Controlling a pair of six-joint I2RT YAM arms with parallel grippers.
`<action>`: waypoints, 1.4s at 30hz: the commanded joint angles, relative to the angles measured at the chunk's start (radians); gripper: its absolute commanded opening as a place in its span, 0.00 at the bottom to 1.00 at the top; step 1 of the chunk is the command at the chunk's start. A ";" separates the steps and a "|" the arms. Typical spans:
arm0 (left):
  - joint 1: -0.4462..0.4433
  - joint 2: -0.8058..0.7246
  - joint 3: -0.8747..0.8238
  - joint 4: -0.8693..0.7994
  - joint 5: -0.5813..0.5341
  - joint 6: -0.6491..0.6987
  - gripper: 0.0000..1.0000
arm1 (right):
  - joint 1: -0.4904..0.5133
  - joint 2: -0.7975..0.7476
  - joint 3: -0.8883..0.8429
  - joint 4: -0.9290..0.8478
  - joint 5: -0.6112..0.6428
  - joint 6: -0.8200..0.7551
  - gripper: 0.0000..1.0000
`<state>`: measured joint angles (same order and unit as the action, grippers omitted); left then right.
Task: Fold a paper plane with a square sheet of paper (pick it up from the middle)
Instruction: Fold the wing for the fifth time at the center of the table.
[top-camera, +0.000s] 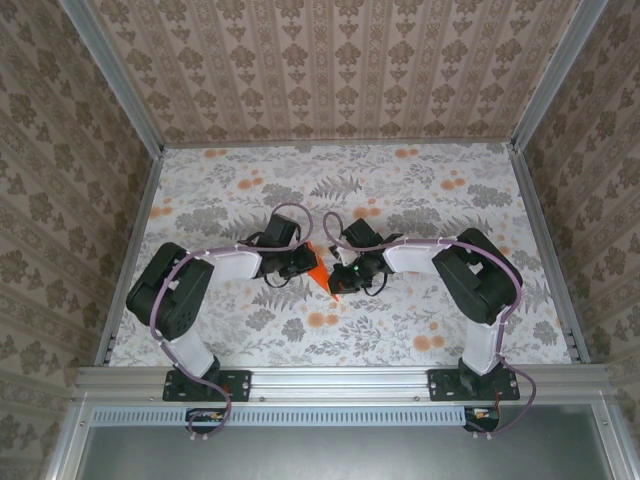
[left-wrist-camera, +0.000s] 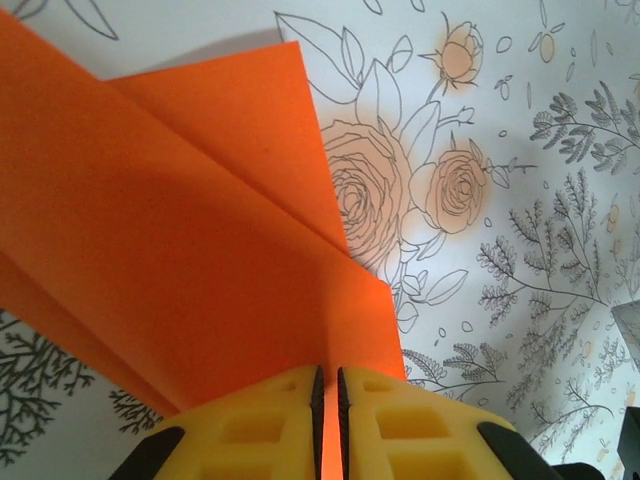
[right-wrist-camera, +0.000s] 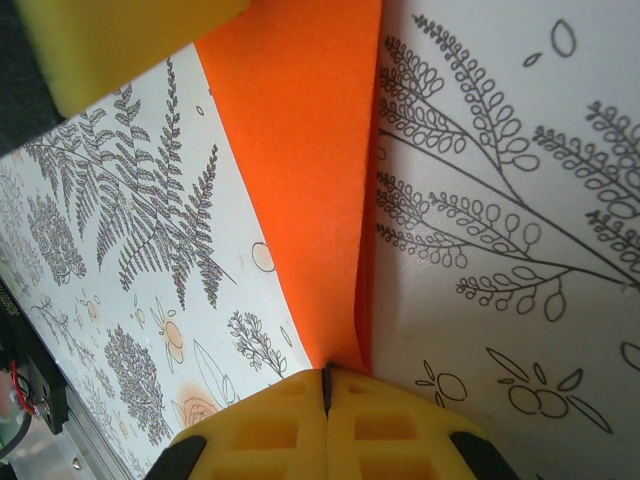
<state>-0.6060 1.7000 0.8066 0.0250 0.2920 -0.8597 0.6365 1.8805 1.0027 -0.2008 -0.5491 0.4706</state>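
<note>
You have both arms bent inward over the middle of the flower-and-fern-printed desk (top-camera: 420, 320). Their pincers meet there on one thin, bright orange sheet of paper (top-camera: 318, 267), which is folded into a pointed shape with straight creases.

From above, the sheet shows as a small orange wedge between the two black wrists, with its point towards the near edge of the desk. Your left pincer (top-camera: 306, 263) is at the wedge's left side, and your right pincer (top-camera: 336, 282) is at its lower right, by the point.

Through the left wrist camera, the yellow padded fingers of your left pincer (left-wrist-camera: 330, 378) are almost together. A sliver of orange runs down the narrow slot between them, so they are still slightly open over the sheet (left-wrist-camera: 200, 250). Beyond the fingers the paper spreads out in overlapping layers crossed by diagonal creases, and it throws a shadow on the desk (left-wrist-camera: 540, 200).

Through the right wrist camera, your right pincer (right-wrist-camera: 327, 378) is pressed fully together on the narrow end of the sheet (right-wrist-camera: 300, 150). The sheet widens away from the fingers along a sharp fold.

You cannot tell whether any part of the paper touches the desk.
</note>
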 joint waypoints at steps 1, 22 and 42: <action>0.013 0.002 -0.007 -0.038 -0.035 -0.022 0.14 | -0.004 0.076 -0.024 -0.109 0.136 -0.020 0.00; 0.026 0.036 -0.104 0.052 -0.030 -0.047 0.11 | 0.003 -0.050 0.067 -0.046 0.017 0.046 0.01; 0.088 -0.009 -0.089 0.080 0.062 0.127 0.15 | 0.005 0.164 0.186 -0.166 0.189 -0.026 0.00</action>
<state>-0.5533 1.7004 0.7261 0.1604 0.3450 -0.8268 0.6422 2.0083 1.2133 -0.2508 -0.4770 0.4866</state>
